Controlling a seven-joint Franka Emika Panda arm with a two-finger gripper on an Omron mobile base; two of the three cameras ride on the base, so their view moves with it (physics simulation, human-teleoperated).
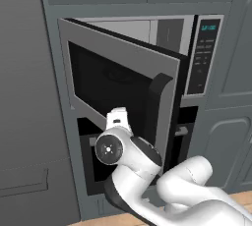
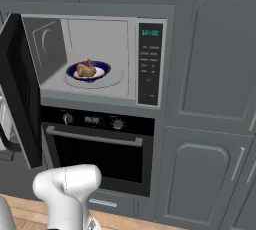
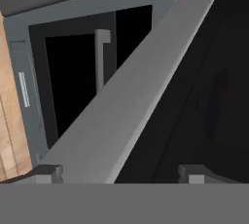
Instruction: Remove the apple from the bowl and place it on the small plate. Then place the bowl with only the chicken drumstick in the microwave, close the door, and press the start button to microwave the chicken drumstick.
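drumstick (image 2: 86, 69) in bowl (image 2: 100, 66), microwave (image 2: 95, 59) door (image 1: 118, 80) ajar

I see a dark-blue-rimmed, white-centred round bowl (image 2: 90, 70) holding a golden-brown roasted drumstick (image 2: 86, 69), inside the silver-grey microwave (image 2: 100, 56) with its teal display (image 2: 150, 32)

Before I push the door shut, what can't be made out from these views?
- Left base view: the door hides the microwave cavity.
- Right base view: the bowl with the chicken drumstick is too small to rule out anything else inside.
- Hand view: gripper fingertips cut off, contact with the door unclear.
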